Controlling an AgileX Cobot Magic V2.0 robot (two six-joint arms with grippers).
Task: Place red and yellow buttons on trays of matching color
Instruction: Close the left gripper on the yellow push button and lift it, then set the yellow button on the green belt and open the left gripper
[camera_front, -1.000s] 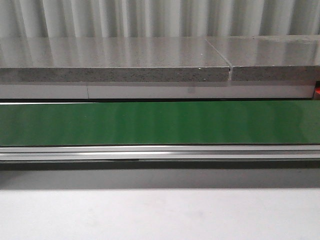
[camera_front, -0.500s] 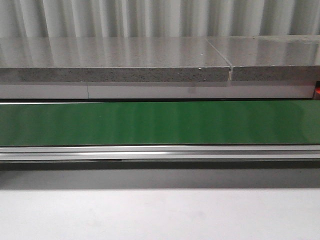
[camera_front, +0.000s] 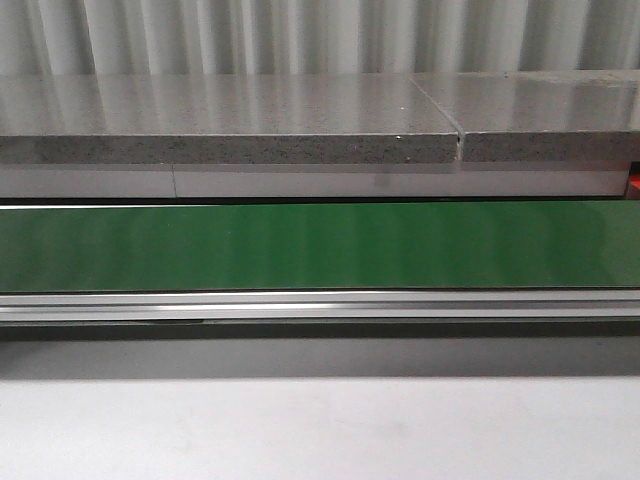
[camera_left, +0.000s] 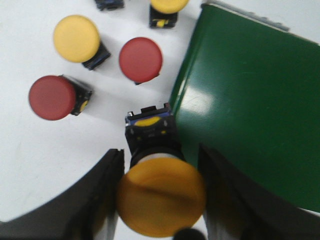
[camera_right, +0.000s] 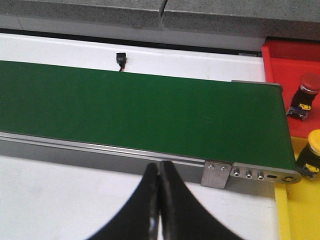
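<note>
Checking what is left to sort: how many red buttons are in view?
3. Two stand on the white table near the left gripper: red button and red button. One red button lies in the red tray. Others may be hidden.

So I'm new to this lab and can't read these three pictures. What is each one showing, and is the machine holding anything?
It is a robot with two arms, each ending in a gripper. The front view looks forward over the white table at a green belt; no arms show there. The other two come from cameras on the wrists. The left gripper has its fingers either side of a yellow button, beside the belt's end; whether they grip it, I cannot tell. Two red and two yellow buttons lie on the table beyond. The right gripper is shut, empty, facing the belt, with a red tray and a yellow tray at the belt's end, one button in each.
</note>
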